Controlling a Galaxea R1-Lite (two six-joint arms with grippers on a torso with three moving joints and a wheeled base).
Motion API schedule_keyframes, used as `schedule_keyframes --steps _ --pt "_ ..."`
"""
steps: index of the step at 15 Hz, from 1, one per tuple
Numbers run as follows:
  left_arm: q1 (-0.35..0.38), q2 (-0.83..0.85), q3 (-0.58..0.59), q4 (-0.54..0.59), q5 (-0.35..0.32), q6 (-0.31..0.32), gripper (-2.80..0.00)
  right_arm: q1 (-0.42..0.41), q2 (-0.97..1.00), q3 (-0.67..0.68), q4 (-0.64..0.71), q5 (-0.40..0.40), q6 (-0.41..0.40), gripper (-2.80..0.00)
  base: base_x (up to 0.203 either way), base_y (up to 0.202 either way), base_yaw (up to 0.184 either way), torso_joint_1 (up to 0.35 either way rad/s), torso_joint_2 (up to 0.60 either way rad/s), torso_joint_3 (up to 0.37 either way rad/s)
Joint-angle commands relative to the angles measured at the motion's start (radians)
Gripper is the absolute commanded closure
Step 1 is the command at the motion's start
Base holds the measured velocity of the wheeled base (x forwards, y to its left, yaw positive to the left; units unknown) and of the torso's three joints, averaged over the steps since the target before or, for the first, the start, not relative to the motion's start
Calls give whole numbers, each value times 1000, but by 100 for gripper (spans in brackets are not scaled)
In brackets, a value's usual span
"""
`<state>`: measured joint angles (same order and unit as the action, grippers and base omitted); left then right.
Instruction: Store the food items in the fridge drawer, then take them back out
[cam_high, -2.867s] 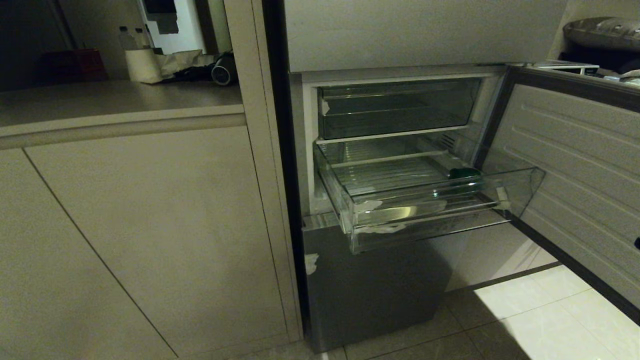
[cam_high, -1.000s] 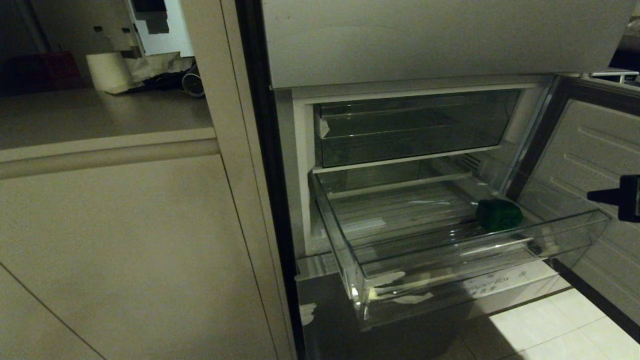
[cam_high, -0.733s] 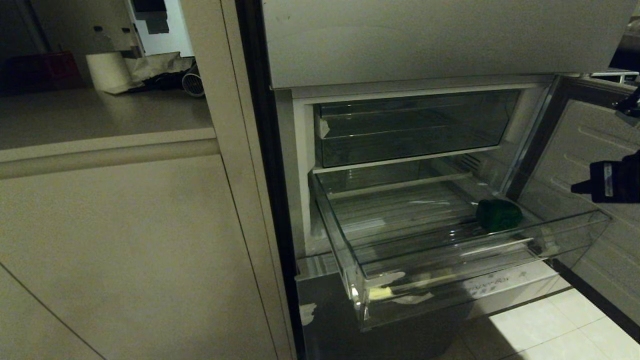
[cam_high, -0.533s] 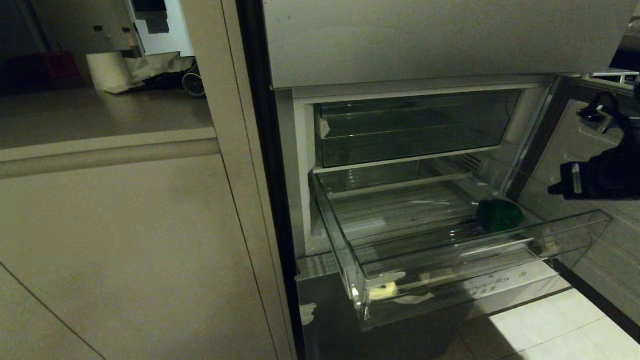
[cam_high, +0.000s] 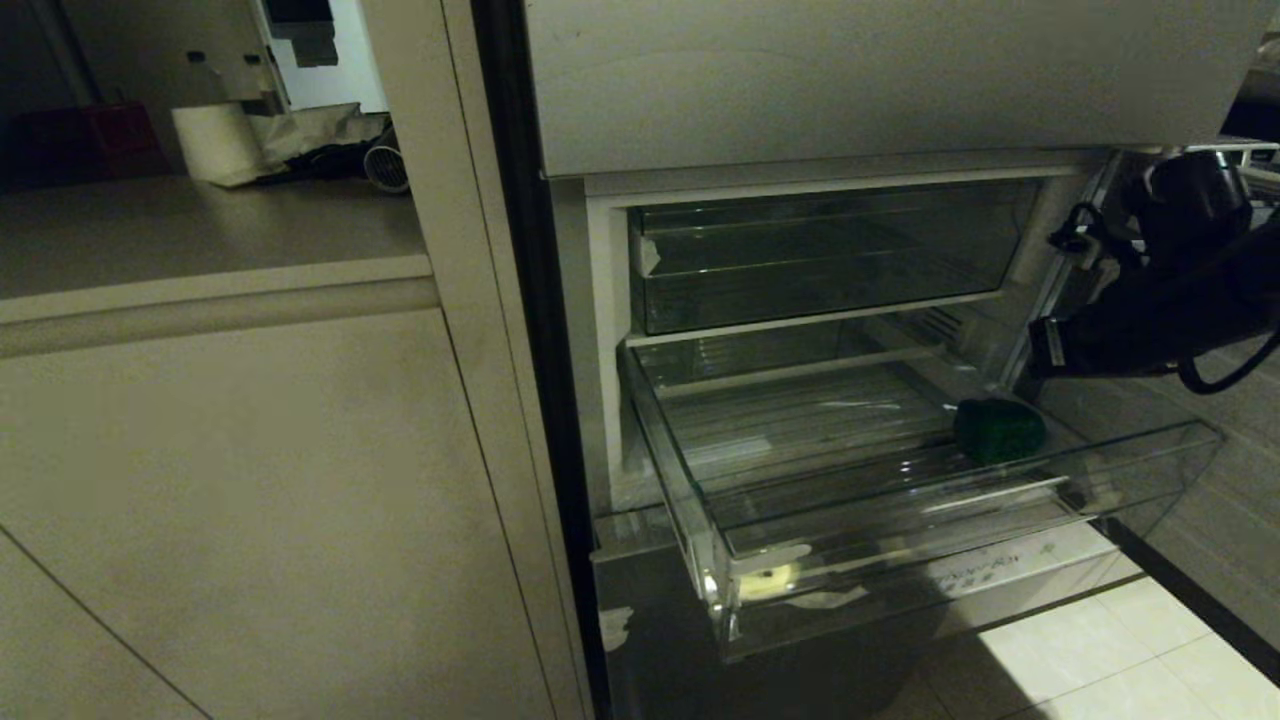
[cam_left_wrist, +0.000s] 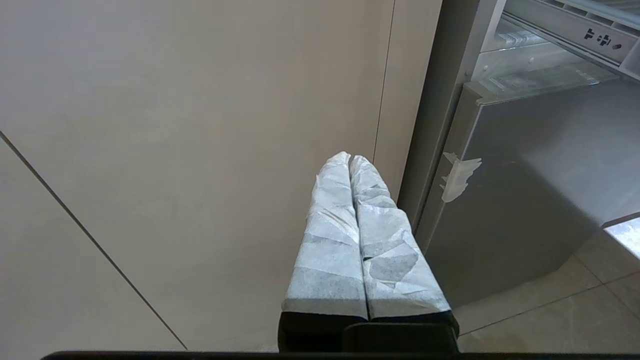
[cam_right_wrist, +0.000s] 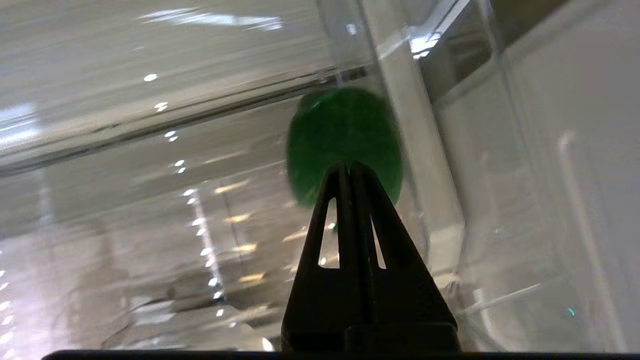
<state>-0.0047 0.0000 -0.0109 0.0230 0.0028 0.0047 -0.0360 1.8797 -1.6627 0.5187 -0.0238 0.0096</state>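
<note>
The fridge drawer (cam_high: 690, 520), clear plastic with a ribbed floor, stands pulled out of the open fridge. One food item (cam_high: 998, 430), a small dark green glossy lump, lies on its floor near the right wall. My right gripper (cam_high: 1034, 358) hangs shut and empty just above and to the right of the lump, over the drawer's right rear corner. In the right wrist view the shut black gripper (cam_right_wrist: 346, 167) points at the green food item (cam_right_wrist: 344, 135) from above. My left gripper (cam_left_wrist: 350, 159), with white-wrapped fingers, is shut and parked low beside the cabinet.
A shorter clear compartment (cam_high: 830, 250) sits above the drawer. The open fridge door (cam_high: 1200, 470) stands right of the drawer, close behind my right arm. A grey steel lower panel (cam_high: 660, 640) is below, beige cabinets (cam_high: 250, 480) to the left, tiled floor (cam_high: 1080, 660) at the lower right.
The camera came closer to the fridge early on. In the last second my right arm has come in from the right edge and moved left and down toward the drawer's right rear corner.
</note>
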Motion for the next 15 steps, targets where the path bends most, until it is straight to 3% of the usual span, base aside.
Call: schedule_keyframes --steps 1,2,3,5,15 --pt "0 2 0 0 0 1 0 2 84 -109 63 -10 -2 0 0 0 0 0 0 0" --pt "0 2 0 0 0 0 0 2 103 -151 102 -16 -4 -89 0 0 0 0 0 0" --pt "0 2 0 0 0 0 0 2 127 -197 129 -29 -4 -280 0 0 0 0 0 0" --pt "0 2 2 0 0 0 0 4 178 -265 168 -61 -6 -280 0 0 0 0 0 0" --pt "0 2 0 0 0 0 0 26 240 -252 184 -67 -20 -280 0 0 0 0 0 0"
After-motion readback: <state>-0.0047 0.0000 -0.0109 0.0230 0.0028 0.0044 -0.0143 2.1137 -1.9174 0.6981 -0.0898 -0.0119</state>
